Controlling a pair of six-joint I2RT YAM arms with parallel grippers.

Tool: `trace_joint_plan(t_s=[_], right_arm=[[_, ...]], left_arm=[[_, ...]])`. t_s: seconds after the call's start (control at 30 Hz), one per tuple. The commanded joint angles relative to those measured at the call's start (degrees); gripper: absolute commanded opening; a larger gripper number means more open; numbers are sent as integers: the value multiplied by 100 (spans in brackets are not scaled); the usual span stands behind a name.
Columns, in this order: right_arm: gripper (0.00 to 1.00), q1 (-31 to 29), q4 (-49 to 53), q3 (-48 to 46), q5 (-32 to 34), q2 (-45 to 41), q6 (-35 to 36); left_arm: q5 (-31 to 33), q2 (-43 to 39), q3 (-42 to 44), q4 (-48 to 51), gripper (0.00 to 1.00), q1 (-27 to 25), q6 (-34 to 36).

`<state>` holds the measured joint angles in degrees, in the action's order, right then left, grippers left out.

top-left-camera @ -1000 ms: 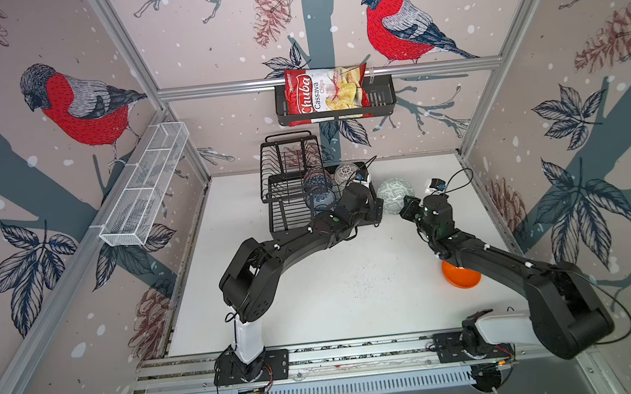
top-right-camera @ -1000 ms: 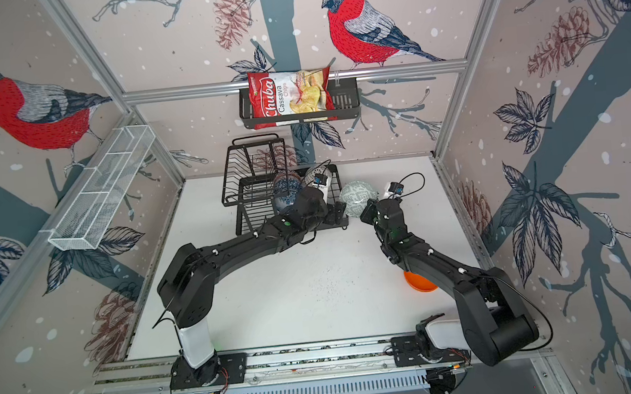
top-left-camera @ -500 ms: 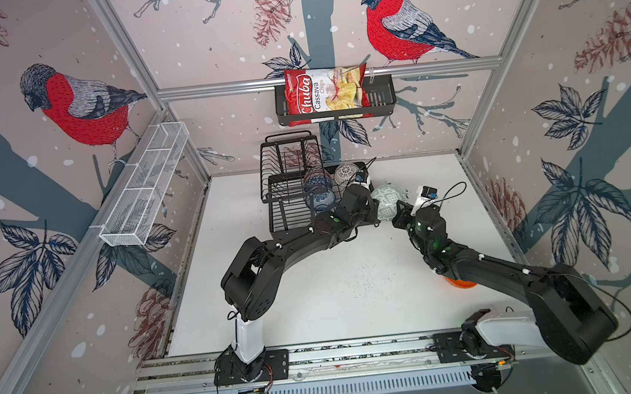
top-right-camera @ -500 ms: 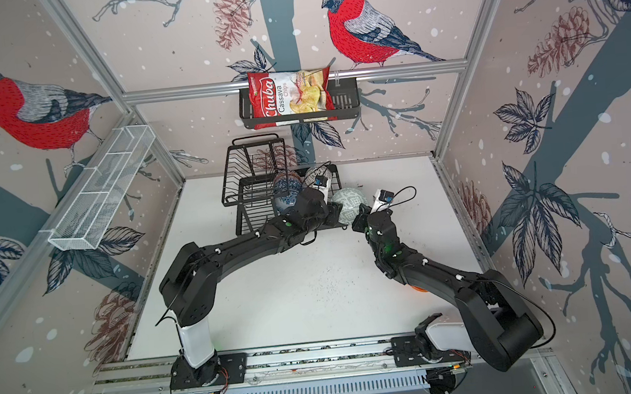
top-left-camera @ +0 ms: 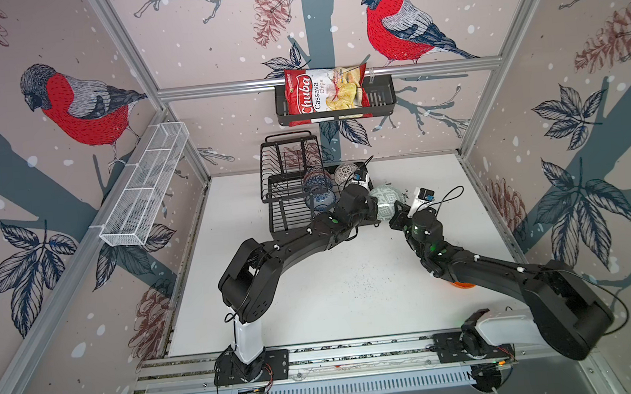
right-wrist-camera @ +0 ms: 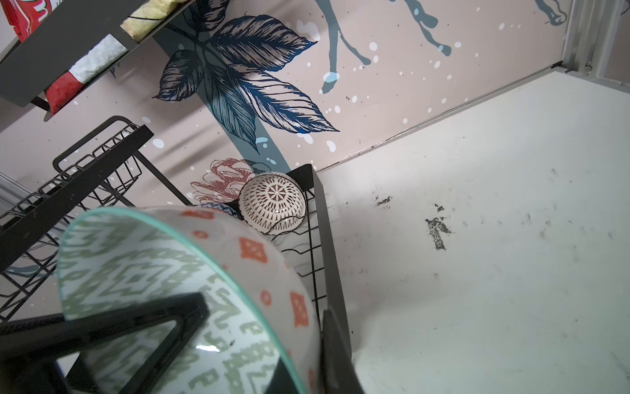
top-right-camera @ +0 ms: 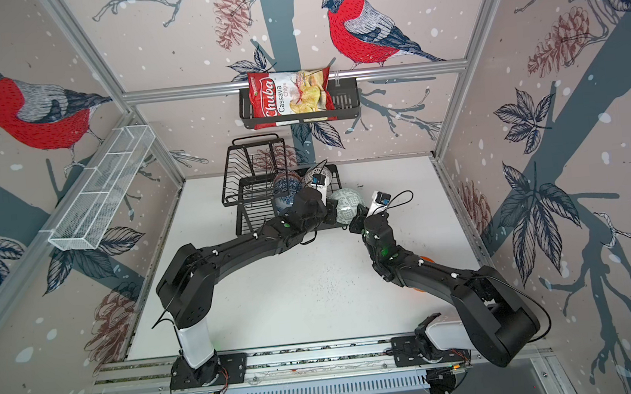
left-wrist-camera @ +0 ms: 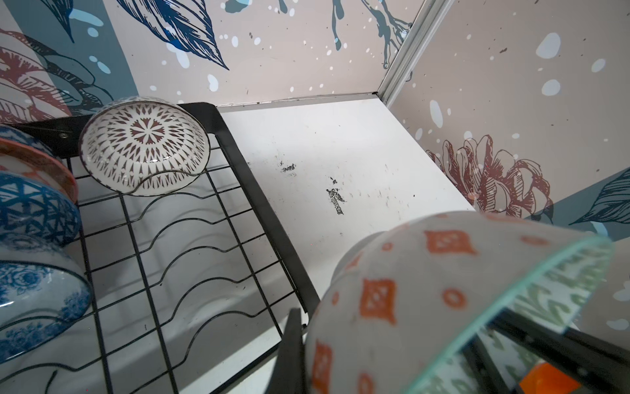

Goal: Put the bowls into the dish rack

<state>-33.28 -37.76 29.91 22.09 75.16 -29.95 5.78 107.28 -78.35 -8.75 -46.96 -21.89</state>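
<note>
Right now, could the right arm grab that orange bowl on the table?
Probably not: the right gripper is shut on the green-patterned bowl, and the orange bowl lies half hidden under that arm's own forearm.

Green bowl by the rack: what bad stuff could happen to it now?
1. The left end effector and the right end effector both grip the green bowl at once. If they pull different ways, it might slip or chip.
2. It is held beside the dish rack, above the table. If dropped, it could hit the rack's black rim.
3. Going in, it may bump the white patterned bowl already in the rack.
</note>
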Motion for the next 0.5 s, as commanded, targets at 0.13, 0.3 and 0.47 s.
trace_joint_plan(t_s=[0.13,0.3,0.47], right_arm=[[11,14,-472,75,-30,-6,41],[21,83,-314,129,-126,65,-81],[37,350,-120,271,-859,72,-422]], left_arm=[[189,-310,283,-385,0,42,174],[494,-399,461,-568,0,55,222],[766,-446,627,-791,0,90,167]])
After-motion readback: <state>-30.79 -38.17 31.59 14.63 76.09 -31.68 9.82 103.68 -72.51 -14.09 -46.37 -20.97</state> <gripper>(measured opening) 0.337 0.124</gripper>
